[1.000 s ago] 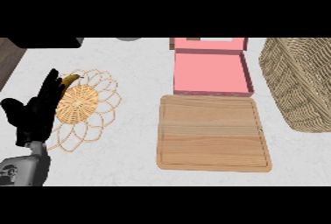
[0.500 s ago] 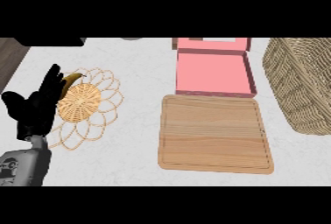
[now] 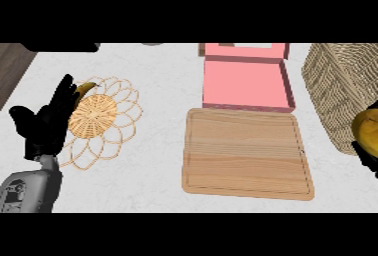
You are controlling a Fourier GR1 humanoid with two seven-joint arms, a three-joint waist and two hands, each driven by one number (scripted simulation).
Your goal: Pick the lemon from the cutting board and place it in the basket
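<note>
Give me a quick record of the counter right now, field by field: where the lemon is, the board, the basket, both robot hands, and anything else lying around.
lemon: at the view's right edge, off the cutting board, beside the basket
right robot hand: only dark fingers show under the lemon; grip unclear
cutting board: wooden, centre of counter, nothing on it
basket: woven, upper right
left robot hand: open, fingers up, at the left over the trivet's edge
woven trivet: flower-shaped, left of the board
pink box: open, behind the board
</note>
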